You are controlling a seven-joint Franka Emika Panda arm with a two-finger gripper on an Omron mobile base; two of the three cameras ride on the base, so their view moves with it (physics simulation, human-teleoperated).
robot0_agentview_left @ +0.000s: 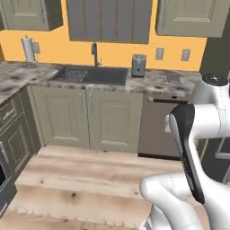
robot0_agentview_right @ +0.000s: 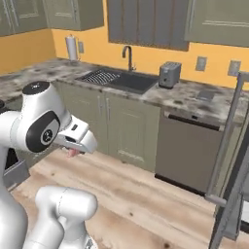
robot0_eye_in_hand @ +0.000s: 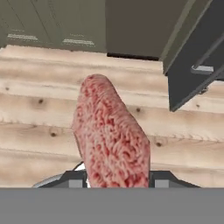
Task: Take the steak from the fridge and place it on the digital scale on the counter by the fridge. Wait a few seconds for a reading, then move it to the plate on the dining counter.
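Hand (robot0_eye_in_hand: 114,178) clamped on the steak (robot0_eye_in_hand: 111,135), fingertips (robot0_eye_in_hand: 74,178) pinching its lower end from both sides, meat sticking out toward twelve o'clock over the wooden floor (robot0_eye_in_hand: 39,118). Fridge (robot0_eye_in_hand: 197,57) door ajar up at two o'clock. Seen from the right base, a pink sliver of steak (robot0_agentview_right: 72,152) peeking under the white wrist. Further off, worktop (robot0_agentview_right: 189,99) carrying sink (robot0_agentview_right: 116,79), toaster (robot0_agentview_right: 168,74) and the flat digital scale (robot0_agentview_right: 206,95) at one o'clock.
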